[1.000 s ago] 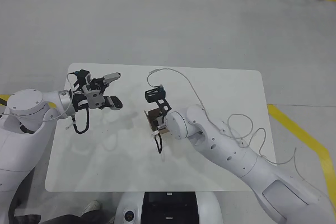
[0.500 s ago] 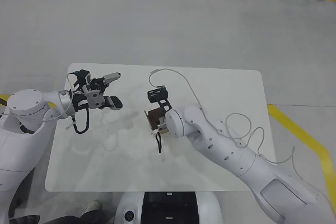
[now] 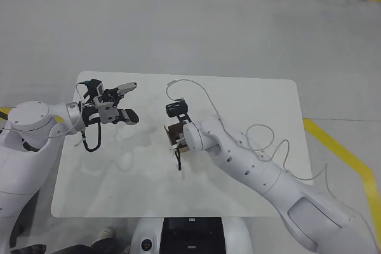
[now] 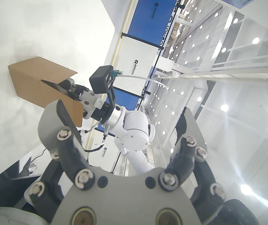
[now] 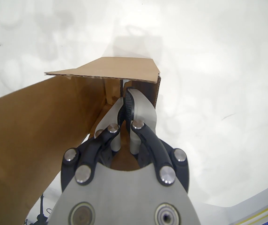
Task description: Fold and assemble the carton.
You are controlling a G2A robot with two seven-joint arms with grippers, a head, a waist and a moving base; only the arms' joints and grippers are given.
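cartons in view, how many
1. The carton is at the middle of the table, one panel gripped by the right end effector. The right arm covers part of it.

a white table [image 3: 254, 101] with rounded corners stands on a pale grey floor [image 3: 241, 38]. a yellow line [image 3: 335, 145] runs over the floor near one end of the table. farther off, blue panels [image 4: 157, 12] stand in black frames, under a white ceiling with many round lights [image 4: 255, 40].

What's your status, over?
Right hand shut on carton panel. Left hand open, empty, apart from carton. No obstruction seen between them.
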